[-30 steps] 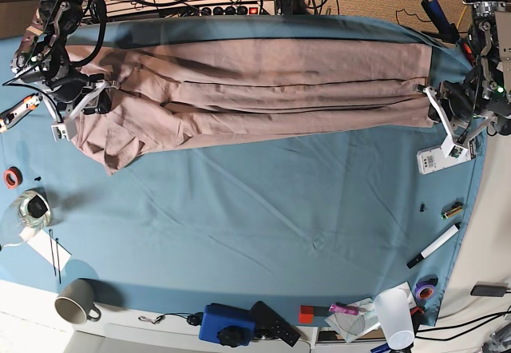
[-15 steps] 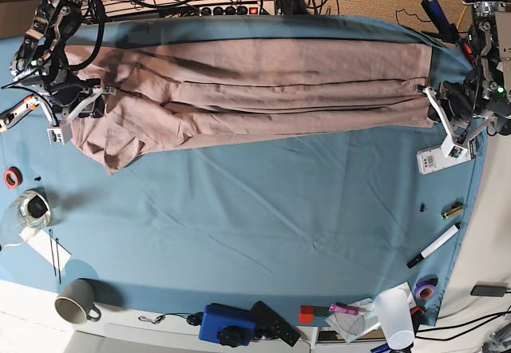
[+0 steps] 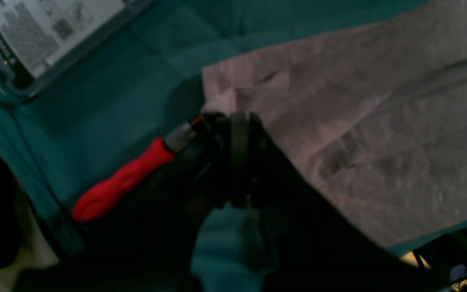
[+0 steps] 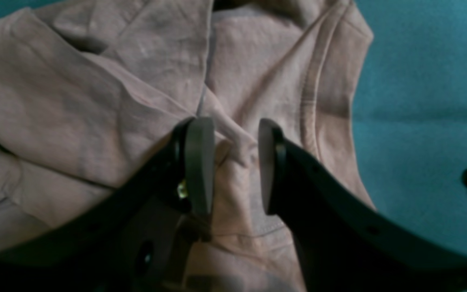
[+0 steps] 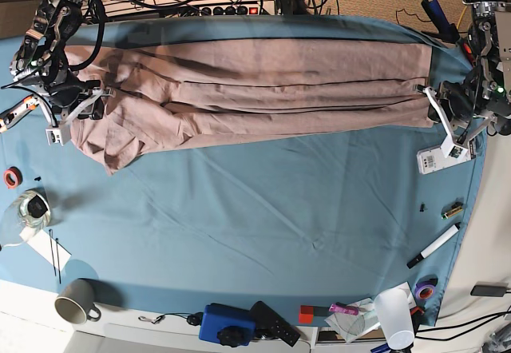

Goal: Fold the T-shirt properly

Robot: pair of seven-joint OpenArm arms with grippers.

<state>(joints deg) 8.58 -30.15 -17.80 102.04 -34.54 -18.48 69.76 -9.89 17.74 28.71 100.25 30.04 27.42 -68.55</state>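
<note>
Mug (image 5: 77,300) at near edge of blue cloth (image 5: 263,209). T-shirt (image 5: 263,81) lies folded lengthwise along far side. Right gripper (image 4: 229,162) jaws apart, astride a fabric ridge (collar end). Left gripper (image 3: 233,158) closed on T-shirt's hem corner.

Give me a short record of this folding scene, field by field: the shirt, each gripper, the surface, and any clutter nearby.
garment: dusty pink-beige cotton T-shirt, folded into a long band across the far side of the table
surface: blue table cloth
left gripper: shut at the shirt's edge
right gripper: open, jaws either side of a raised fabric fold
beside left gripper: red-handled tool, white labelled card
near edge: grey mug
right edge: black-and-white marker
</note>
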